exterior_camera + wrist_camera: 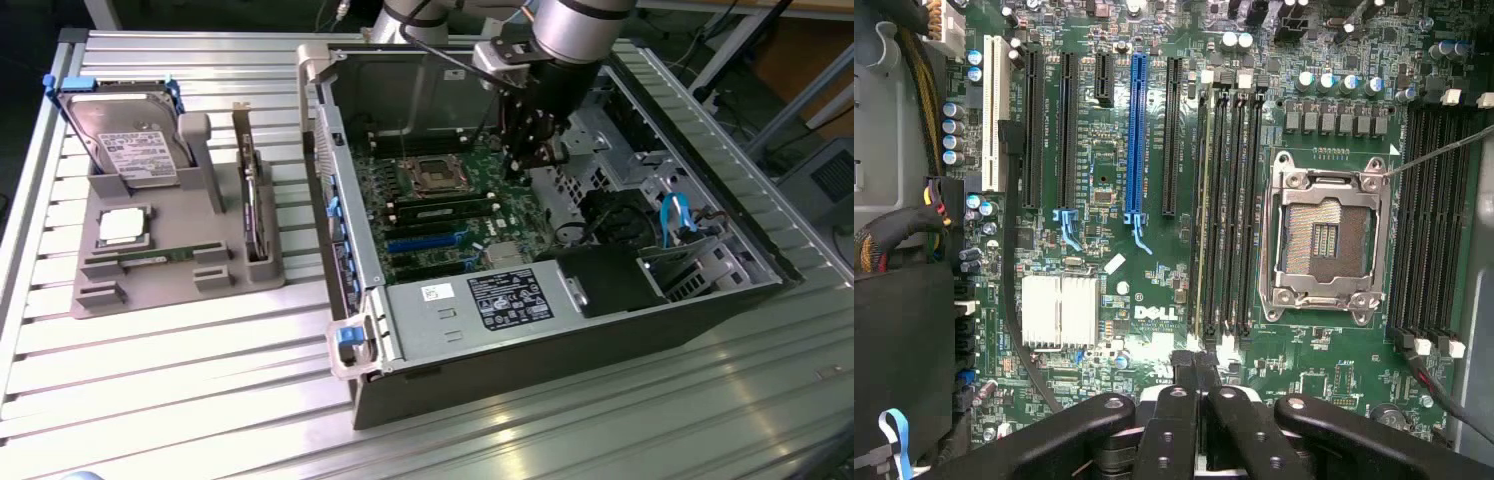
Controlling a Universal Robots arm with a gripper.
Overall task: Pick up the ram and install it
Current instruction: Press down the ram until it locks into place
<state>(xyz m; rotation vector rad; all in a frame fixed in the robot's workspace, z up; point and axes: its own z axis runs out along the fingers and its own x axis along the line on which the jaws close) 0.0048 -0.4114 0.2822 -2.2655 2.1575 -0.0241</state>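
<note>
My gripper (542, 158) hangs inside the open computer case (721, 290), above the motherboard (454, 215). In the wrist view its fingers (1184, 372) are pressed together, shut with nothing between them, just off the end of the four memory slots (1229, 200). A thin green strip like a ram (1200, 215) stands seated in the outermost of those slots beside the CPU socket (1324, 235); it shows as a green stick (434, 209) in the exterior view. Another narrow green ram (150, 257) lies in the grey fixture (174, 290) at the exterior view's left.
The fixture also carries a silver hard drive (127, 150), a CPU chip (120, 227) and an upright dark expansion card (250, 195). Inside the case are a power supply (501, 297), blue cables (674, 215), a second bank of slots (1429, 220) and a silver heatsink (1059, 310).
</note>
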